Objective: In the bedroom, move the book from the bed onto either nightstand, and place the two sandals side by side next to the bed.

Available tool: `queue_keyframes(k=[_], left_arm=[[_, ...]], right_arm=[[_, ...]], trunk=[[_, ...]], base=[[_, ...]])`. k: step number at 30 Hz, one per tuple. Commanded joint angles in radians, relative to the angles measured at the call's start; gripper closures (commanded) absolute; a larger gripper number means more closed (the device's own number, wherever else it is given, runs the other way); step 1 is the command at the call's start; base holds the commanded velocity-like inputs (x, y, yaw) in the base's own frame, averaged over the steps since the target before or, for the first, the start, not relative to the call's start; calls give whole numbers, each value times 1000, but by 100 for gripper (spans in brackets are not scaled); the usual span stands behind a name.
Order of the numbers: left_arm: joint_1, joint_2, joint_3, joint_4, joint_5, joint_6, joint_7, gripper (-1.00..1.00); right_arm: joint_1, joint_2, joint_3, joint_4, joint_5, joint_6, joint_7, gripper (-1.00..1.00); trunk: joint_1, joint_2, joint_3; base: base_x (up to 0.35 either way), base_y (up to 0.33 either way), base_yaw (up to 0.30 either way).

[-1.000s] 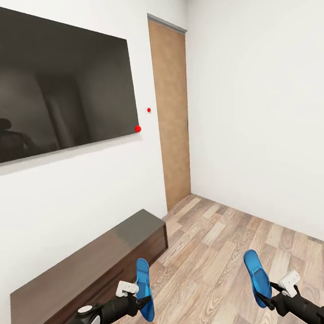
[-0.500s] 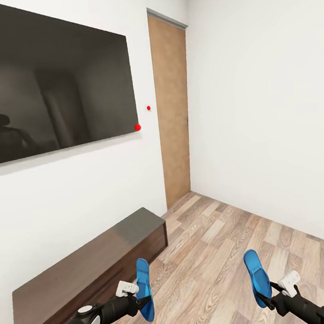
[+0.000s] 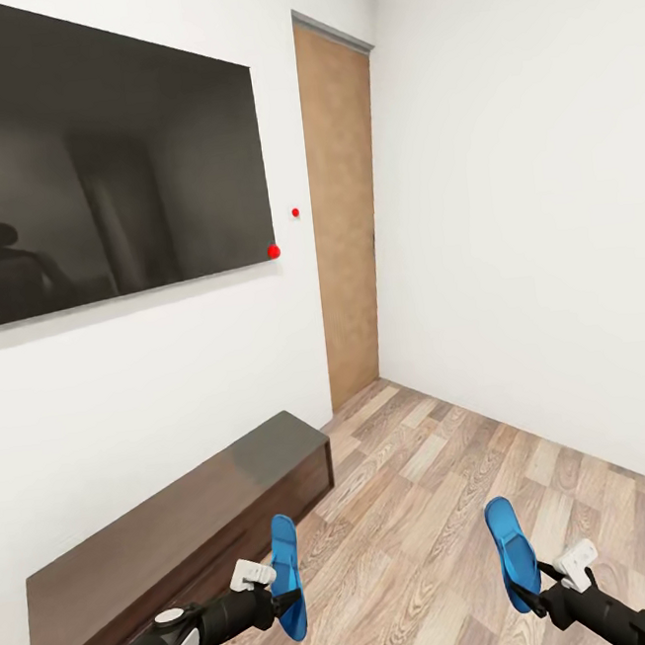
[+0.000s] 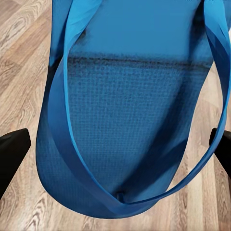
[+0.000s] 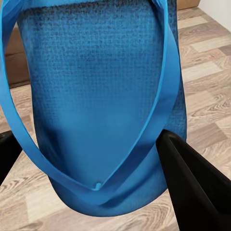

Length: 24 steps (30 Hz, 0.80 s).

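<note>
Room: white walls and a plank floor [image 3: 451, 508]; the bed, the book and the nightstand are not among the things facing the robot, so the setting-down spot likely lies elsewhere.
Screen: a big dark screen [image 3: 99, 177] covers the upper left of the head view, flat on the wall, out of the arms' way.
Door: a tan door [image 3: 343, 211] stands shut at centre, in the corner where the two walls meet.
Low cabinet: a long dark glossy unit [image 3: 176, 536] runs along the wall at lower left; its near corner is close to the left arm, the tightest edge here.
Open room: bare floor spreads over the lower right up to the right wall, the free side for turning.
Left sandal: a blue sandal [image 3: 287, 576] stands on end at lower left, held by the left pincer [image 3: 275, 594], which grips its lower end.
Right sandal: the second sandal [image 3: 512, 548], also upright at lower right, is gripped by the right pincer [image 3: 537, 588], closed on its sole.
Grip risk: each hold seems to sit at one end, so a sharp turn or stop could swing or slip a sandal.
Collision risk: turning toward the cabinet side could knock the left sandal on that corner.
</note>
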Motion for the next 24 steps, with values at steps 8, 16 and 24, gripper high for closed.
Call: queue_keyframes(k=[8,16,24], left_arm=[[-1,1,-5,17,10,4,2,100],[-1,-12,-5,43,10,2,4,100],[-1,-13,-5,44,10,2,4,100]], right_arm=[[-1,1,-6,-1,9,-6,5,100],[-2,1,-6,-1,9,-6,5,100],[-1,1,-6,0,9,-6,5,100]], trunk=[[0,-1,-1],[0,-1,-4],[0,-1,-16]], base=[[0,0,0],[0,0,0],[0,0,0]])
